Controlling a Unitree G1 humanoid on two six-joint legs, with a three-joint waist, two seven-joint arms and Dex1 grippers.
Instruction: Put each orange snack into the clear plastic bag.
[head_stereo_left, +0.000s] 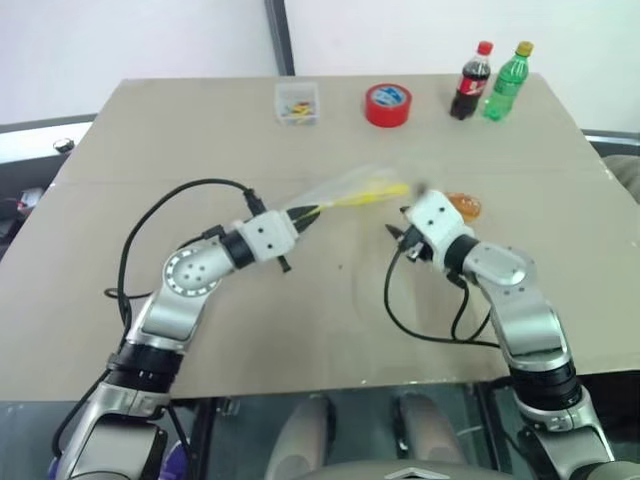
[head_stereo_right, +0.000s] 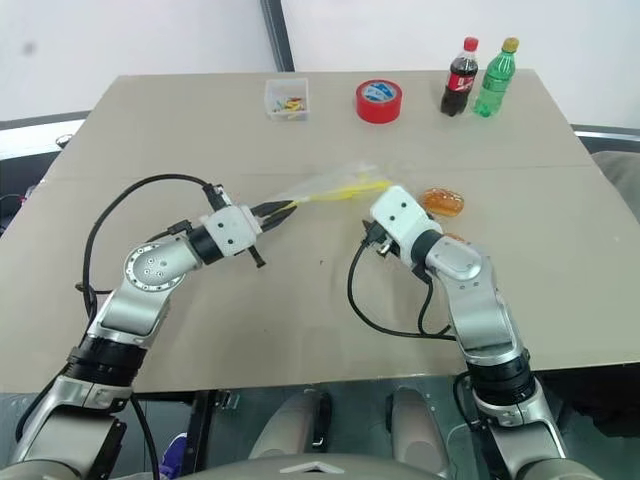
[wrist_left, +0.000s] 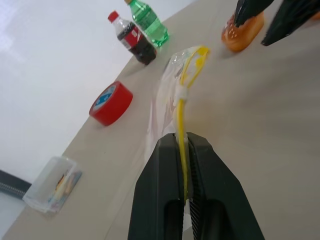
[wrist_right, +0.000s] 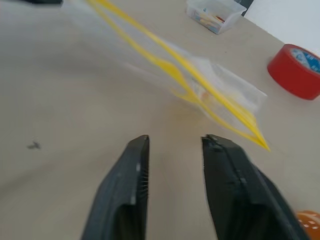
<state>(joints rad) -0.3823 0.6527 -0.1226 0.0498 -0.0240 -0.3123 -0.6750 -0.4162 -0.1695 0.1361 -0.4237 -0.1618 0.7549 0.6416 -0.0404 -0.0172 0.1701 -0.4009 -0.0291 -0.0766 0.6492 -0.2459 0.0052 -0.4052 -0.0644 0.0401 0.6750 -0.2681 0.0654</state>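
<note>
Both arms reached in over the tan table (head_stereo_left: 300, 330) from its near edge. On the left, the left gripper (wrist_left: 183, 150) was clamped on the yellow seal strip of the clear plastic bag (wrist_left: 172, 95), its 2 black fingers pressed together with the strip pinched between them. That bag stretched away from the fingertips toward the middle of the table, held up at the gripped end. Opposite it, the right gripper (wrist_right: 175, 142) pointed at the bag's far end with its fingers parted and nothing between them; the bag lay just beyond the tips, not touching them. 1 orange snack (head_stereo_right: 442, 202) sat on the table just behind the right gripper, outside the bag. Along the far edge stood a small clear box (head_stereo_left: 298, 103), a red tape roll (head_stereo_left: 388, 104), a cola bottle (head_stereo_left: 472, 81) and a green bottle (head_stereo_left: 507, 82), the 2 bottles side by side.
</note>
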